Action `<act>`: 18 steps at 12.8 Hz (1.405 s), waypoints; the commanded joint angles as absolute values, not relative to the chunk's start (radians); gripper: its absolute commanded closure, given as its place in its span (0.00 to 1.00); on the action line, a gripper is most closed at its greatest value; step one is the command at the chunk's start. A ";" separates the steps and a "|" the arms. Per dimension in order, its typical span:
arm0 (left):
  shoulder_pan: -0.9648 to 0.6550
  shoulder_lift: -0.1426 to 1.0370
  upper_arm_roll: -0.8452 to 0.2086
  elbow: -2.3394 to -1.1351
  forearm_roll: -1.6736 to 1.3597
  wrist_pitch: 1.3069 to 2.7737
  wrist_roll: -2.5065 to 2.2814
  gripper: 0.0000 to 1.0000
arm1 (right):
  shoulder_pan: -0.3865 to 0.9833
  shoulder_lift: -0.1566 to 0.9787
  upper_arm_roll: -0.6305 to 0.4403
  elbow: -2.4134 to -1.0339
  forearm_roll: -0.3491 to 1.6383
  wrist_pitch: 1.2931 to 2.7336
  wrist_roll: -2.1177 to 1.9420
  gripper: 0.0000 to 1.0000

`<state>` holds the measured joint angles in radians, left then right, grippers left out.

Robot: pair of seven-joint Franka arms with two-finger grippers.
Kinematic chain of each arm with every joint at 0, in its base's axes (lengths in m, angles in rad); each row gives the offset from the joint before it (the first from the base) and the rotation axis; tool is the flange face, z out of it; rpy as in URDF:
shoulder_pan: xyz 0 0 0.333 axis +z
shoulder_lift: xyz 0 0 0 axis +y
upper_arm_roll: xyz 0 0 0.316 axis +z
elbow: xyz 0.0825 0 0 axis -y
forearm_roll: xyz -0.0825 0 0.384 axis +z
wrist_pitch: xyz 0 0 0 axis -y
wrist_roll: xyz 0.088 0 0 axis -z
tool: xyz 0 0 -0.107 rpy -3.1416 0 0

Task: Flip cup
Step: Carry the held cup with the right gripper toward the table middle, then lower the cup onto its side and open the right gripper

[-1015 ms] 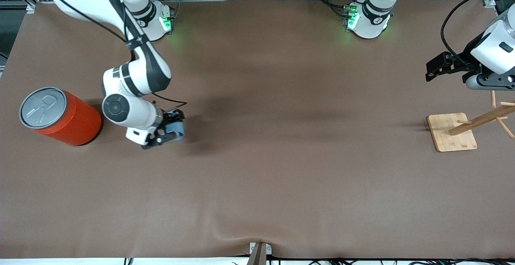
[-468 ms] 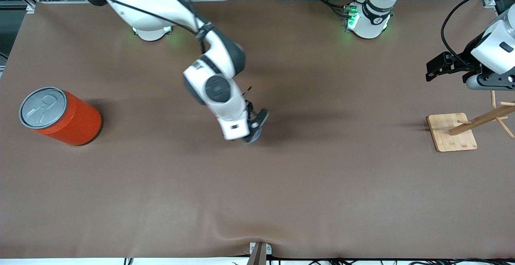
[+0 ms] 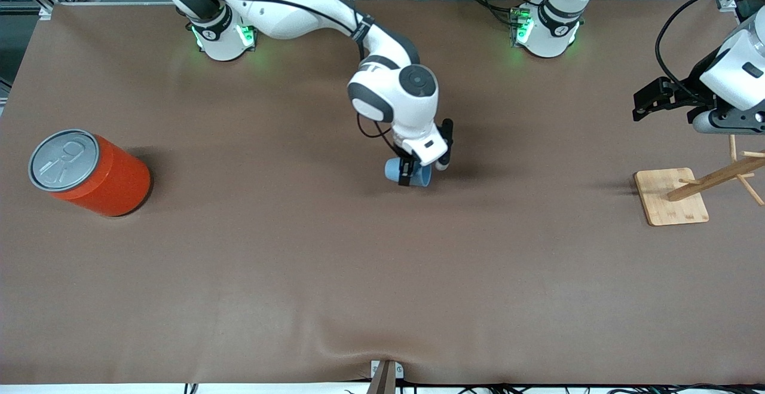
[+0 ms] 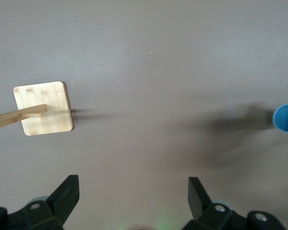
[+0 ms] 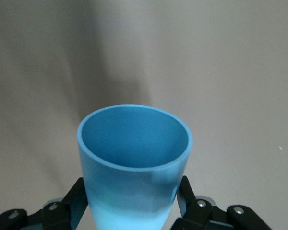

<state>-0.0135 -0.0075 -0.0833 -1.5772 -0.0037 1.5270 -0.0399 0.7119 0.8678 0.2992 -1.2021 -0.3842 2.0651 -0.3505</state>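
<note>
The small light-blue cup (image 3: 421,177) is gripped by my right gripper (image 3: 409,173), low over the middle of the table. In the right wrist view the cup (image 5: 134,158) fills the space between the two black fingers (image 5: 77,194), its darker blue mouth pointing away from the wrist. The cup's rim also shows at the edge of the left wrist view (image 4: 286,118). My left gripper (image 3: 642,104) waits open and empty in the air over the left arm's end of the table; its spread fingers show in the left wrist view (image 4: 133,184).
A large orange can (image 3: 89,173) with a grey pull-tab lid stands at the right arm's end of the table. A wooden peg stand on a square bamboo base (image 3: 670,197) stands at the left arm's end, also in the left wrist view (image 4: 43,108).
My right gripper has carried the cup from beside the orange can to the table's middle and turned its wrist. The left arm has not moved.
</note>
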 commanded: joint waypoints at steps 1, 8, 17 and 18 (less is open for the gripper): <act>-0.009 -0.003 -0.086 -1.565 0.003 1.528 -0.037 0.00 | 0.793 0.906 0.237 -1.150 -0.410 2.048 -0.342 1.00; -0.008 -0.003 -0.086 -1.565 0.003 1.528 -0.037 0.00 | 0.844 0.983 0.206 -1.149 -0.413 2.060 -0.262 1.00; -0.006 -0.003 -0.086 -1.565 0.003 1.528 -0.038 0.00 | 0.848 0.948 0.193 -1.150 -0.410 2.053 -0.245 0.00; -0.006 -0.003 -0.086 -1.565 0.002 1.528 -0.037 0.00 | 0.847 0.940 0.195 -1.150 -0.408 2.034 -0.245 0.00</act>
